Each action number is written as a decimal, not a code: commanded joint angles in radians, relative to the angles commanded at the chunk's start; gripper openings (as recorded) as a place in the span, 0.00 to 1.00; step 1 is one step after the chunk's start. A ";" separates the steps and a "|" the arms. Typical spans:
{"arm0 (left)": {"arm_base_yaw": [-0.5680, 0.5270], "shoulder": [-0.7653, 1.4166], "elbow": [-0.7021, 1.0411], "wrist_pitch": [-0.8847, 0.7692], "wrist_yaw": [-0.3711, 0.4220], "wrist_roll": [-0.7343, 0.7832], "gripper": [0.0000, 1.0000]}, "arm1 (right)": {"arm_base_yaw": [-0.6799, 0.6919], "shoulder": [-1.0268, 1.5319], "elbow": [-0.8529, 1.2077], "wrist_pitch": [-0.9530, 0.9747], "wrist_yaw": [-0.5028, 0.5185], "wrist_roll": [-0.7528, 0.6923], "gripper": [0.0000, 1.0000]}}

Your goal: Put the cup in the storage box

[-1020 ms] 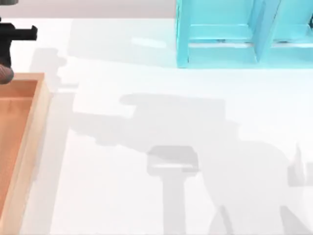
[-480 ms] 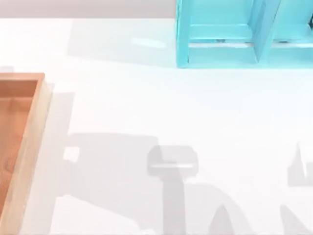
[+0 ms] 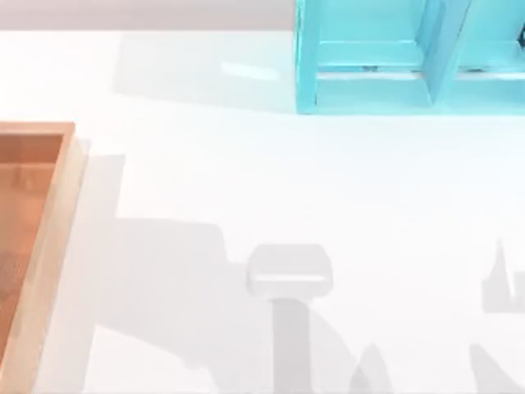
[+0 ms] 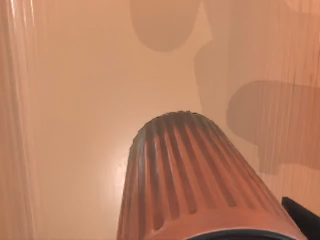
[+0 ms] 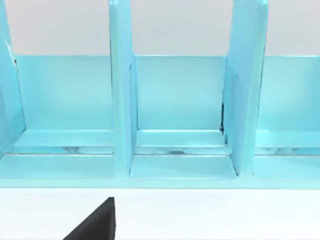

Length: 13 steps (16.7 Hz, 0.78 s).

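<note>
One cup (image 4: pixel 190 170) only: gripping it in the left gripper (image 4: pixel 215 236), hanging it over the storage box (image 3: pixel 51 246) at the frame's left edge. Pointing the right gripper (image 5: pixel 92 225) at the blue shelf (image 3: pixel 369 57), upper right.

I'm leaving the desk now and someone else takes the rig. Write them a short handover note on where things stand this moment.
Left tool: the left wrist view looks down the ribbed reddish-brown cup with the orange-tan floor of the storage box under it. The tool grips it.
Right tool: a dark tip shows facing the turquoise shelf unit; arm idle.
Storage box: at the table's left edge.
Done: cup brought over the box.
Left: confirm that the cup rests on the floor, release, withdraw.
</note>
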 joint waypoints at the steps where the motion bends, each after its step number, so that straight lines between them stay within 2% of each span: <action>1: 0.002 0.004 -0.036 0.039 0.000 0.002 0.00 | 0.000 0.000 0.000 0.000 0.000 0.000 1.00; 7: 0.005 0.008 -0.088 0.093 0.001 0.007 0.00 | 0.000 0.000 0.000 0.000 0.000 0.000 1.00; 13: 0.005 0.008 -0.088 0.093 0.001 0.007 0.45 | 0.000 0.000 0.000 0.000 0.000 0.000 1.00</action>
